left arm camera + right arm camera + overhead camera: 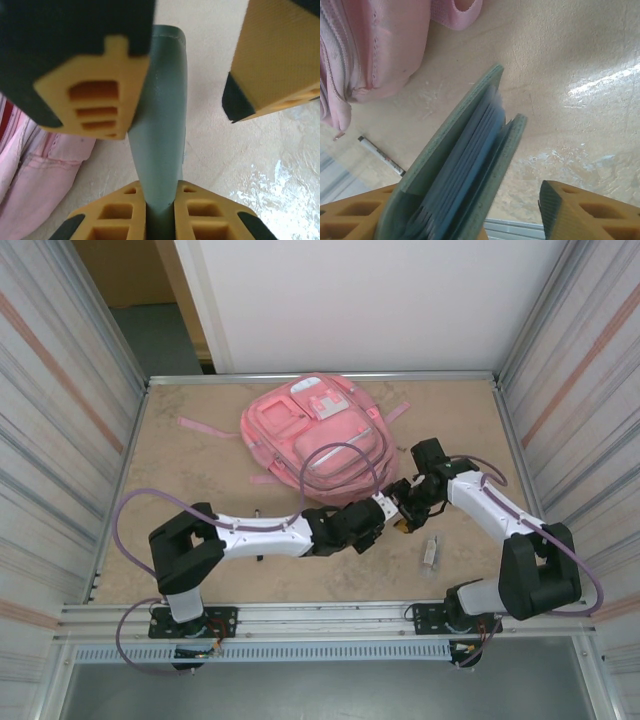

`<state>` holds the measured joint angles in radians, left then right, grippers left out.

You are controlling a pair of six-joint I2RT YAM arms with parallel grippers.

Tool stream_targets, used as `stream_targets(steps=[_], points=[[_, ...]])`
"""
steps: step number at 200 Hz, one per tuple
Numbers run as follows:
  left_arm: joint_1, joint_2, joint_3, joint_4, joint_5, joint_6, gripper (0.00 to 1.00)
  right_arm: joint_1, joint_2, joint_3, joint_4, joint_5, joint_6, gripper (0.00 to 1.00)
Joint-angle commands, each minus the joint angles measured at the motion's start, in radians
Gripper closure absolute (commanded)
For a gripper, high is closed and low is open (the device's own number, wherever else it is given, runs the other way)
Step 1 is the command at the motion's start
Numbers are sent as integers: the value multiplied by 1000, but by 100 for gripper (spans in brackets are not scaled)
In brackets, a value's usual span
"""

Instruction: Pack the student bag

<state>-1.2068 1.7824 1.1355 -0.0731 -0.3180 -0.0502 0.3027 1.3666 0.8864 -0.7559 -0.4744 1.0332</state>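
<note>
Tabletop (200, 475): left pincer (160, 205) clamps notebook (159, 125), right pincer (465, 210) spread, student bag (315, 440) just beyond.

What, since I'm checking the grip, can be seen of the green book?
The green book is thin, with matte green covers, a rounded spine and pale bluish pages, fanned slightly open. The left gripper pinches it at the spine; the right gripper straddles it, jaws open, one finger beside a cover. The pink backpack is close by.

Pink student bag (315, 435), flat, far-centre
</note>
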Motion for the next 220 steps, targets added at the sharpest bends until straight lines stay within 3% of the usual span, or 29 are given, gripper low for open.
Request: stream_targets(steps=[1,40,53,70,95,104,117,120,123,137,161,193,220], points=[[-6,-21,-32,130,-17,80,93,14,-7,4,-38,7,56,45],[-6,-58,-85,202,20,110,87,14,-9,-9,-3,-5,51,74],[-6,-83,-101,199,34,110,85,9,-16,-7,2,4,31,80],[-6,-132,-129,185,56,123,77,-9,-36,-6,34,-44,-20,82],[-2,-230,-157,141,37,172,48,-52,-87,20,33,-86,-108,82],[30,-269,-148,82,49,154,28,-80,-114,32,16,-76,-135,82],[155,-298,-85,-34,255,74,18,-131,-155,42,-2,-60,-167,83],[190,-297,-77,-55,295,52,4,-150,-163,42,-2,-62,-175,83],[222,-297,-63,-65,320,32,2,-163,-172,41,0,-65,-183,84],[317,-276,-14,-110,314,-49,1,-243,-207,33,4,-82,-207,84],[378,-217,93,-205,264,-97,1,-351,-231,21,27,-128,-225,85],[485,-119,190,-333,272,-392,1,-443,-215,13,56,-213,-237,85],[518,-99,184,-361,253,-547,1,-468,-201,18,66,-238,-247,85]])
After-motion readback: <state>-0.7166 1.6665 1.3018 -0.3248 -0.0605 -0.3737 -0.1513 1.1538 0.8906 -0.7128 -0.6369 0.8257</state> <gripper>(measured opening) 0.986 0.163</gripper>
